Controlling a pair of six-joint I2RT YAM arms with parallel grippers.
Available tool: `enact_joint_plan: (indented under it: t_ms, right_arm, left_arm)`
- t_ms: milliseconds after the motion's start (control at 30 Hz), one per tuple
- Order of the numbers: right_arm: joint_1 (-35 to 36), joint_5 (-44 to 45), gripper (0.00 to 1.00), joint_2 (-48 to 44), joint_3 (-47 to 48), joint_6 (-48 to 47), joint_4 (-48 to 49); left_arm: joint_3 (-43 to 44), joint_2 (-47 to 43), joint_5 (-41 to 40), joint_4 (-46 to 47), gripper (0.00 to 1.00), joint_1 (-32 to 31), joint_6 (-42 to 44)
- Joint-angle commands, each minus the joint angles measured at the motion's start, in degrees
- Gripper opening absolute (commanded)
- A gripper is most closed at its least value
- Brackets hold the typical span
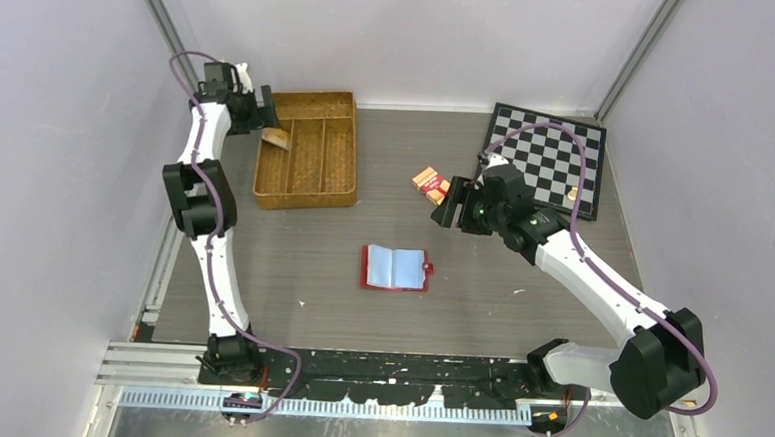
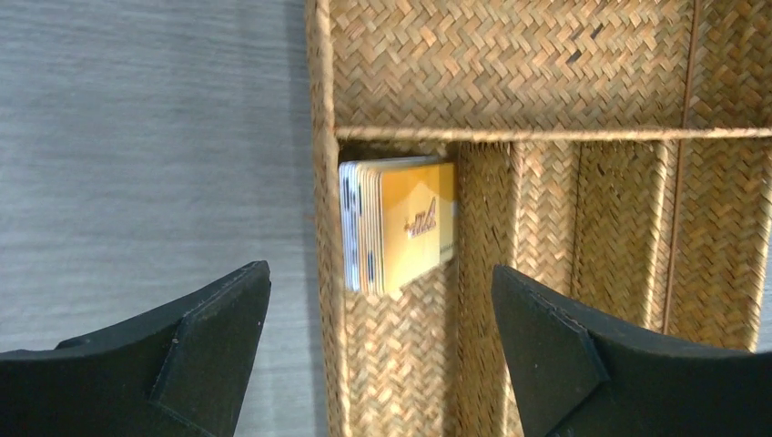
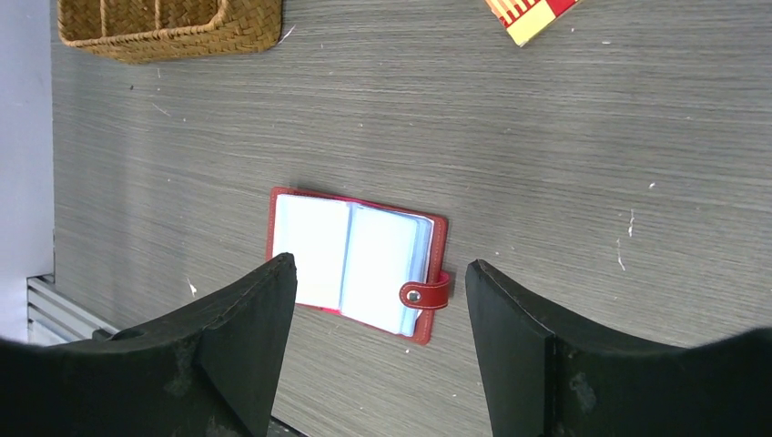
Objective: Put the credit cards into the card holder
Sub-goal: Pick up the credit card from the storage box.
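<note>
From above, the left arm reaches to the far left of the tabletop (image 1: 290, 274), where its left claw (image 1: 261, 107) hangs over the far left corner of the brown wicker tray (image 1: 304, 202). The credit cards (image 1: 276, 138) sit in that tray's leftmost compartment, tilted. The card holder (image 1: 395, 267) lies open and flat in the middle of the tabletop, well apart from the tray, with bluish sleeves facing up and its red tab on the right. The right claw (image 1: 446, 204) is held above the tabletop between the holder and an orange-and-red pack (image 1: 430, 184). A chessboard (image 1: 547, 157) lies at the far right. In the left wrist view, the left claw (image 2: 380, 282) has its fingers spread wide with nothing between them. It points down at the credit cards (image 2: 401, 223), an orange-yellow stack standing on edge against the outer wall of the wicker tray (image 2: 510, 134), just beside a cross divider. In the right wrist view, the right claw (image 3: 380, 273) is also spread wide and grips nothing. The card holder (image 3: 355, 259) shows between its fingers on the tabletop below, open, with its snap tab (image 3: 423, 293) folded over the right edge. A corner of the pack (image 3: 533, 14) and one of the wicker tray (image 3: 173, 32) show at the top.
</note>
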Motion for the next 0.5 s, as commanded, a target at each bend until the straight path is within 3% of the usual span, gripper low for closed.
enact_joint_plan:
  t_ms: [0, 467]
  right_arm:
    - [-0.45, 0.22, 0.73, 0.37, 3.13, 2.42, 0.88]
    - [-0.42, 1.15, 0.73, 2.11, 4.55, 4.8, 0.16]
  left_arm:
    - [8.13, 5.62, 3.88, -4.82, 0.93, 0.38, 2.39]
    - [13.01, 11.48, 2.06, -8.07, 0.86, 2.14, 3.49]
